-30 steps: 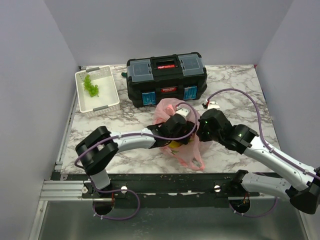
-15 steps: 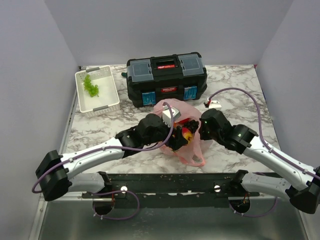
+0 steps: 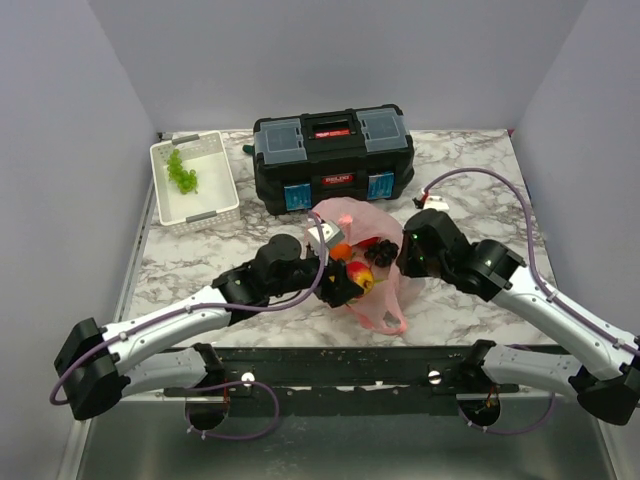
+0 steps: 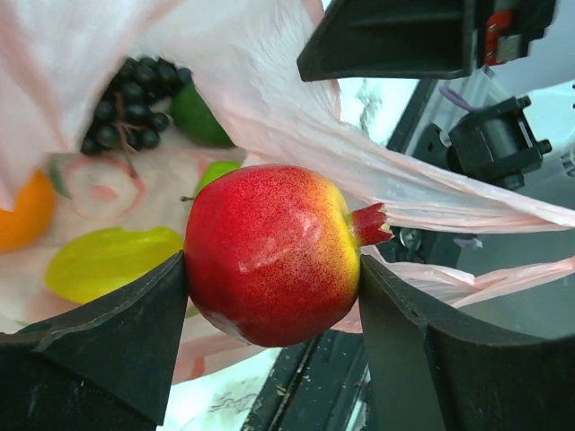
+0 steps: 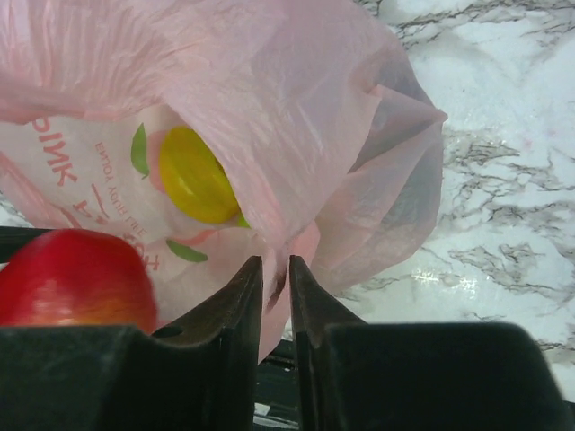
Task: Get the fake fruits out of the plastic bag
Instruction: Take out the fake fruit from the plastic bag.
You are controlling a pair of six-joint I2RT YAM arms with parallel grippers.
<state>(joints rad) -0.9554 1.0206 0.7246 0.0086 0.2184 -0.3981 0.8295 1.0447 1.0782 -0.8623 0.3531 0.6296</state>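
The pink plastic bag (image 3: 385,300) lies in front of the toolbox with its mouth gaping. My left gripper (image 4: 272,269) is shut on a red-and-yellow fake fruit (image 4: 269,251), held at the bag's mouth (image 3: 358,277). Inside the bag I see dark grapes (image 4: 133,103), an orange (image 4: 22,211), a yellow fruit (image 4: 108,260) and a green one (image 4: 199,117). My right gripper (image 5: 276,269) is at the bag's right side (image 3: 403,262). Its jaws stand a narrow gap apart, with loose bag film (image 5: 269,108) hanging between them. The yellow fruit (image 5: 193,175) shows through the bag's open mouth.
A black toolbox (image 3: 332,158) stands behind the bag. A white slotted basket (image 3: 193,180) at the back left holds a light green grape bunch (image 3: 182,172). Marble tabletop (image 3: 480,190) lies to the right of the bag, and grey walls close in three sides.
My left arm has drawn back to the left, bringing the red fruit to the bag's mouth. The bag has opened up. My right jaws have parted slightly.
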